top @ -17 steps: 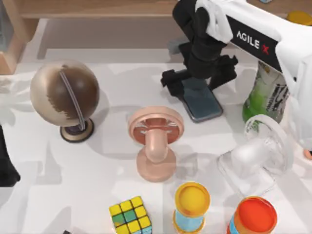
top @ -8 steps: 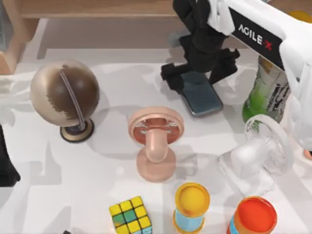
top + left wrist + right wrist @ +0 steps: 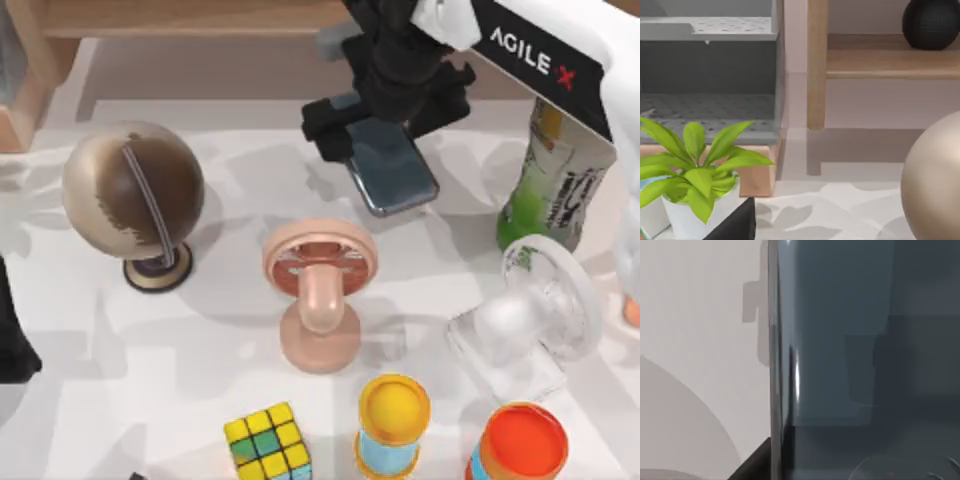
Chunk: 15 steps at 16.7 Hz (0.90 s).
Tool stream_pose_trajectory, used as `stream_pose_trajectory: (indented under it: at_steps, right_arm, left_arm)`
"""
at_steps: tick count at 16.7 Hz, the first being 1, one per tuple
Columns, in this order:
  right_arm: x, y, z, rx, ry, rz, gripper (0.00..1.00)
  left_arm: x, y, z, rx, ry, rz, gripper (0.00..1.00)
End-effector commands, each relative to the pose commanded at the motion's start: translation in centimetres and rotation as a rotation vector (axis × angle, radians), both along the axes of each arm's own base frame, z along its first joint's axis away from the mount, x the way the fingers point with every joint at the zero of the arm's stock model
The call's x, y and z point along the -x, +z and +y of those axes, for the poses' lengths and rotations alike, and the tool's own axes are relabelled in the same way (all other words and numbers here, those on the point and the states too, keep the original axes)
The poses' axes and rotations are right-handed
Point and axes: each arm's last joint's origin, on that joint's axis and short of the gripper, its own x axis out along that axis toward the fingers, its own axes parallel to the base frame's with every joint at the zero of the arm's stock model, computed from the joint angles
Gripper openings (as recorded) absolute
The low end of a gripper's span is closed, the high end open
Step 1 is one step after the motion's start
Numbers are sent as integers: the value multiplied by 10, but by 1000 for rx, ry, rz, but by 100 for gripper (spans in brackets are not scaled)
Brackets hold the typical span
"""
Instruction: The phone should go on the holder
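Our right gripper (image 3: pixel 385 105) is clamped on the upper end of the phone (image 3: pixel 390 170), its black fingers (image 3: pixel 325 120) pressed against the phone's two long edges, and it hangs at the far side of the table beyond the holder (image 3: pixel 320 290). The phone's free end points down toward the holder's round pink head without touching it, a strip of bare table (image 3: pixel 230 250) between them. Taking the holder as our landmark and working from the near edge outward: nearest us, in front of the holder, sit the colour cube (image 3: pixel 267 441), the yellow-lidded tub (image 3: pixel 393 422) and, further right, the orange-lidded tub (image 3: pixel 520 443). Level with the holder to its right is the clear fan (image 3: pixel 530 320); to its left stands the globe (image 3: pixel 133 195) on its ring base. Beyond the fan, right of the holder and of the phone, stands the green bottle (image 3: pixel 548 180). In the right wrist view the phone (image 3: pixel 860 355) shows close up, glossy and dark. Our left arm is parked at the table's left edge, well left of the holder; its wrist view looks past a potted plant (image 3: pixel 695 175) toward a wooden shelf (image 3: pixel 880 60), with the globe (image 3: pixel 935 185) at one side.
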Motion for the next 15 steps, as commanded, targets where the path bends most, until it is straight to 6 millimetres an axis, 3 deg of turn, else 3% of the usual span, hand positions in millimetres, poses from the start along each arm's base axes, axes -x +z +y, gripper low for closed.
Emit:
stream_pose_trajectory:
  at_steps: [3,6,11,15]
  right_arm:
    - [28,42,8,-11,7,-115,0]
    - [59,86,0,-34,-26,-260,0]
    - [117,141,-40,-83,-158,-518,0]
    - [162,152,-84,-114,-304,-693,0]
  left_arm:
    - [0,0,0,0,0,0,100]
    - [0,0,0,0,0,0,100]
    - [0,0,0,0,0,0,100]
    - [0,0,0,0,0,0,100]
